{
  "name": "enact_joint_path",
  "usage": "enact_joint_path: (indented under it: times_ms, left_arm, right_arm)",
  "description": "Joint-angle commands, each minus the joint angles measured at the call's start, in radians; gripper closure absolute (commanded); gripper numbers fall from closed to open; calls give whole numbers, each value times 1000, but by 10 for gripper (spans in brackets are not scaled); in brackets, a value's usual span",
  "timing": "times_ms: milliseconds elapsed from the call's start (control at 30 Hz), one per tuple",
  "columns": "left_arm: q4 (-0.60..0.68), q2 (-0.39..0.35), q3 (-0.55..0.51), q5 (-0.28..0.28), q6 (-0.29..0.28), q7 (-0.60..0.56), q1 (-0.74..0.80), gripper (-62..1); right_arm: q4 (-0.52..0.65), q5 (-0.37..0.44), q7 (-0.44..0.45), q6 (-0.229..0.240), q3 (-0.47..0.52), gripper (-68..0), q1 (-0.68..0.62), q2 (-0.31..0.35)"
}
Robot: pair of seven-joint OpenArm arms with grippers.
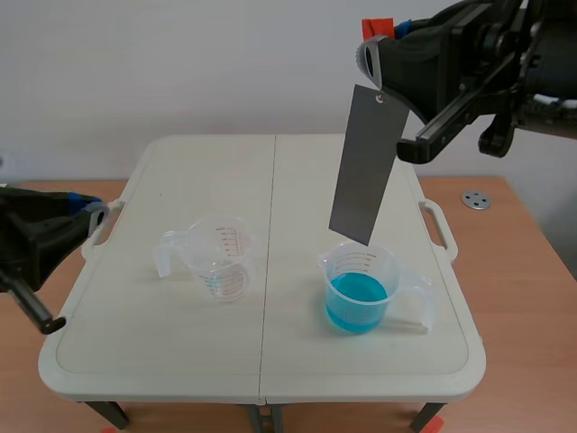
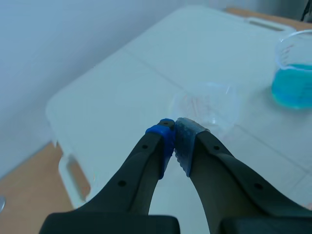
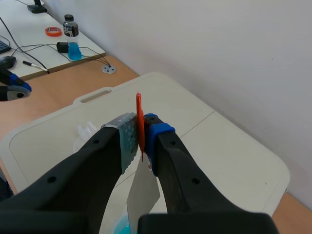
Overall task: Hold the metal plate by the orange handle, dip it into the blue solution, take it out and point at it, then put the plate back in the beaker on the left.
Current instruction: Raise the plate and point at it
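Right gripper (image 3: 141,132) pinches orange handle (image 3: 138,105); metal plate (image 1: 365,167) hangs, lower edge above blue solution (image 1: 357,293).

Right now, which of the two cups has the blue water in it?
The beaker right under the hanging plate. It has blue solution in the bottom, while the other beaker, off to the side, looks clear and nearly empty.
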Motion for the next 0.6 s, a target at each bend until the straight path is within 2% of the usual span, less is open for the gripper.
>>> enact_joint_path:
  times_ms: [0,267,567]
  left_arm:
    - [8,2,35,-10,1,26,-40,-18]
    - [-53,5,268,-10,-4,127,-249,-18]
    - [-116,12,412,-10,-109,131,-367,-18]
  right_arm:
    - [14,15,16,11,3,-11,12,8]
    - [14,15,16,11,3,-11,12,8]
    - [14,16,16,11,3,-11,12,7]
